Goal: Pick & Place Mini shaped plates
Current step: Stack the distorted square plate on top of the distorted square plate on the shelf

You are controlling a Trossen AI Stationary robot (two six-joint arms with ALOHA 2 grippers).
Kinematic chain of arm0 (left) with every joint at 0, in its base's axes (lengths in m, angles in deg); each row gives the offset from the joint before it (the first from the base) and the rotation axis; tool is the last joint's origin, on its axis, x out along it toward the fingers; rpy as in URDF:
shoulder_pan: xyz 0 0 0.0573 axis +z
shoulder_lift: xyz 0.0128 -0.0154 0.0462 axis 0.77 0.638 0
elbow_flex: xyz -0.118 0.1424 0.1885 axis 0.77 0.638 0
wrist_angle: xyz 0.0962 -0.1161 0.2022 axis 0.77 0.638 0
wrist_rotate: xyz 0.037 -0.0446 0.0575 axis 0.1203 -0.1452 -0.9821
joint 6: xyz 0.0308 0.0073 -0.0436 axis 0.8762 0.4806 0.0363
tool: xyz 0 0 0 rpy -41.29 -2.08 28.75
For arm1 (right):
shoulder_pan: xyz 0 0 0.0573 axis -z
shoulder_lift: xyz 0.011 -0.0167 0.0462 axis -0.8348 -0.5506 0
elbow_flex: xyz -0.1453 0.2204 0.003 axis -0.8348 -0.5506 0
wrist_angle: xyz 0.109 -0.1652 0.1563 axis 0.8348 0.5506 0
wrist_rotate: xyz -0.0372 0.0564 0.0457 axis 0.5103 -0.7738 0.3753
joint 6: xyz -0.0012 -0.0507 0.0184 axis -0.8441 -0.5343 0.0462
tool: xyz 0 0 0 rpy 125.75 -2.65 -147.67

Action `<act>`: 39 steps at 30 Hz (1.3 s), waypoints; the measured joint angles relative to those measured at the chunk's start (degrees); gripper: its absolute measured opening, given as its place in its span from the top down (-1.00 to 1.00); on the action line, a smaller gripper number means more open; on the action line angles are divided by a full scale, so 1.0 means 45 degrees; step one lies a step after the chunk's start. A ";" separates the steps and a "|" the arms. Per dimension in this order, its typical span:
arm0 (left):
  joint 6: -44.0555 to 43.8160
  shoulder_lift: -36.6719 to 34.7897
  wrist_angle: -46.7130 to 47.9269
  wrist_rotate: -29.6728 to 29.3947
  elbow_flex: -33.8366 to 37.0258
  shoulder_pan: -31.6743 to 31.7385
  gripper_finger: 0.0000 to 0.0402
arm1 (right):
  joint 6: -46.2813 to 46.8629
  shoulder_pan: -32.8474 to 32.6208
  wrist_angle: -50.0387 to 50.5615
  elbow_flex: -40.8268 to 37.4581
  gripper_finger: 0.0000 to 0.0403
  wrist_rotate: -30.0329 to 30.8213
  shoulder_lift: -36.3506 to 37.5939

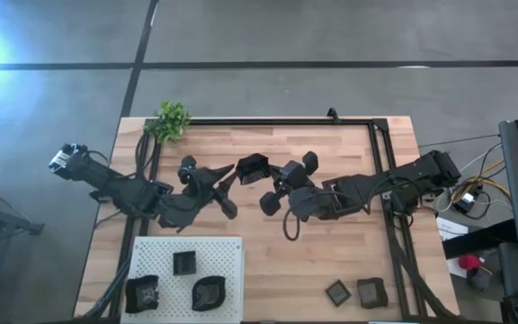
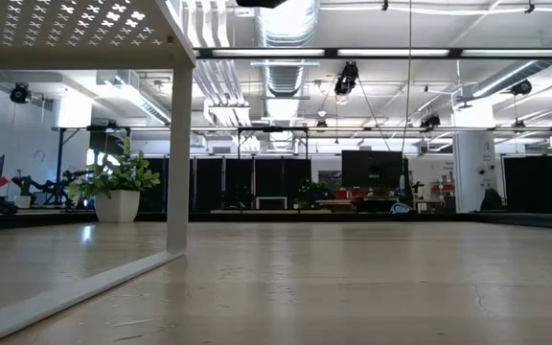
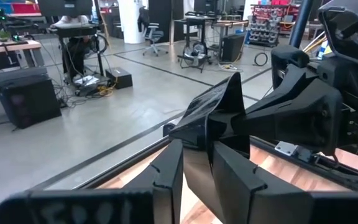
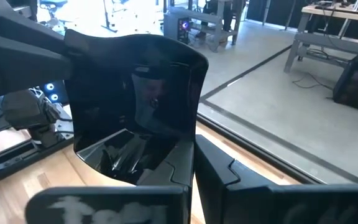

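Note:
One glossy black mini plate with a raised rim (image 1: 253,168) is up in the air over the middle of the table, between both grippers. My left gripper (image 1: 234,176) reaches it from the table's left and my right gripper (image 1: 275,176) from the right. Only the right one is shut on it. In the left wrist view the plate (image 3: 213,118) shows edge-on. In the right wrist view its hollow side (image 4: 135,87) faces the camera. Three more dark plates (image 1: 185,263) lie on the white perforated board (image 1: 227,247), and two (image 1: 337,292) rest on the wood near the right front. My left gripper (image 3: 197,171) holds its two fingers part open at the plate's near edge (image 3: 197,149), coming roughly level from the table's left. The plate is lifted clear and stands on edge. My right gripper (image 4: 193,158) pinches the plate's side wall (image 4: 188,134), one finger inside the hollow and one outside, from the table's right.
A small green plant (image 1: 171,120) stands at the far left corner, also seen in the low view (image 2: 118,187). A dark frame rail (image 1: 380,171) runs along the table's far and right sides. Bare wood (image 1: 286,270) lies between the board and the two right-hand plates.

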 joint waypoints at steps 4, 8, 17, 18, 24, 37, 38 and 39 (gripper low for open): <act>-0.0325 0.0000 0.0000 0.0005 0.0000 0.0197 0.61 | -0.0237 -0.0010 -0.0226 -0.0005 0.96 -0.0003 -0.0005; -0.0343 0.0090 0.0005 0.0022 0.0000 0.0431 0.61 | -0.0626 -0.0005 -0.0523 -0.0009 0.96 0.0000 -0.0005; -0.0204 0.0095 0.0005 0.0146 0.0000 0.0619 0.89 | -0.0621 -0.0010 -0.0499 -0.0010 0.96 -0.0063 -0.0005; -0.0202 0.0092 0.0011 0.0192 0.0000 0.0647 0.94 | -0.0621 -0.0010 -0.0489 -0.0010 0.96 -0.0070 -0.0005; -0.0301 0.0083 0.0015 0.0301 0.0000 0.0748 0.99 | -0.0603 -0.0034 -0.0489 -0.0010 0.93 -0.0110 -0.0005; -0.0315 -0.0088 0.0093 0.0656 -0.0019 0.0861 1.00 | -0.1263 -0.0458 -0.0535 0.0580 0.42 -0.0633 0.0002; -0.0251 -0.0158 0.0173 0.0655 -0.0019 0.0878 1.00 | -0.1525 -0.0553 -0.0542 0.0684 0.39 -0.0865 0.0008; -0.0210 -0.0237 0.0214 0.0629 -0.0019 0.0889 1.00 | -0.1750 -0.0656 -0.0536 0.0785 0.35 -0.1058 0.0010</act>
